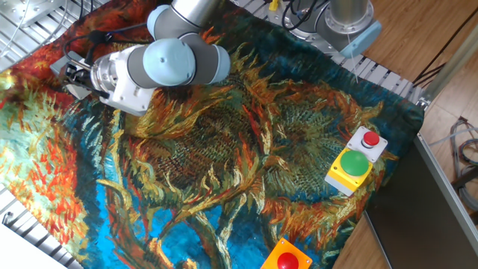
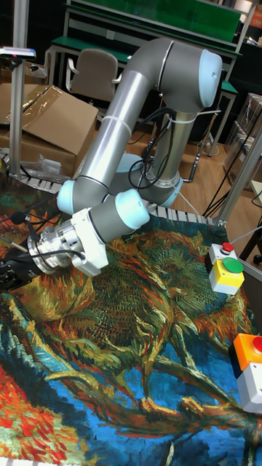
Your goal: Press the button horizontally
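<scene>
The button (image 1: 370, 139) is small, red and round, set in a little white-topped grey box (image 1: 381, 152) at the right edge of the cloth; the tall fixed view shows the button (image 2: 226, 247) too. My gripper (image 1: 67, 75) is at the far left of the table, a long way from the box, held low over the cloth with its axis tilted about midway between straight down and level. In the tall fixed view the gripper (image 2: 10, 272) is a dark shape at the picture's left edge. No view shows the fingertips clearly, and nothing visible is held.
A yellow box with a green button (image 1: 354, 164) touches the small box's near side. An orange box with a red dome button (image 1: 287, 260) sits at the front edge. A sunflower-print cloth (image 1: 224, 149) covers the table. The arm's base (image 1: 343, 22) stands at the back.
</scene>
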You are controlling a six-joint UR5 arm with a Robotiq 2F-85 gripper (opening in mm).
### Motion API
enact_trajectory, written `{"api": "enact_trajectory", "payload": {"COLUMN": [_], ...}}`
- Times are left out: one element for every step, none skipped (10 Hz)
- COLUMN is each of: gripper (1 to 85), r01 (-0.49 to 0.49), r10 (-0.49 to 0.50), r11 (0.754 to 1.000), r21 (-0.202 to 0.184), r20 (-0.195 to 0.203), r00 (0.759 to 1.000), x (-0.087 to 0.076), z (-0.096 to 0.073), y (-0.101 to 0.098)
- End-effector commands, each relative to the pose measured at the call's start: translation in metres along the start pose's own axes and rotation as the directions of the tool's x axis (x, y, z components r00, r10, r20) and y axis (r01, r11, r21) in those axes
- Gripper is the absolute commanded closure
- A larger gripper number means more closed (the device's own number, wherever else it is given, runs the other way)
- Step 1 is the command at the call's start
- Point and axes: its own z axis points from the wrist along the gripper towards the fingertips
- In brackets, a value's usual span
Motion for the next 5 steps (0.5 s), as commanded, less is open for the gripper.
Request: {"api": "enact_trajectory", "payload": {"gripper": [20.0,20.0,19.7,19.3,19.0], "r01": [0.004,0.014,0.027,0.028,0.034], "r10": [-0.004,-0.014,-0.027,-0.028,-0.034], "r11": [1.0,1.0,1.0,1.0,0.999], "r21": [-0.011,-0.005,0.008,0.007,0.015], "r20": [0.0,0.001,0.002,0.0,-0.002], "r00": [1.0,1.0,1.0,1.0,0.999], "x": [0.0039,0.006,0.0077,0.0084,0.0087], "z": [0.0057,0.0083,0.0103,0.0103,0.0103], "y": [0.0025,0.001,-0.0023,-0.0019,-0.004]}}
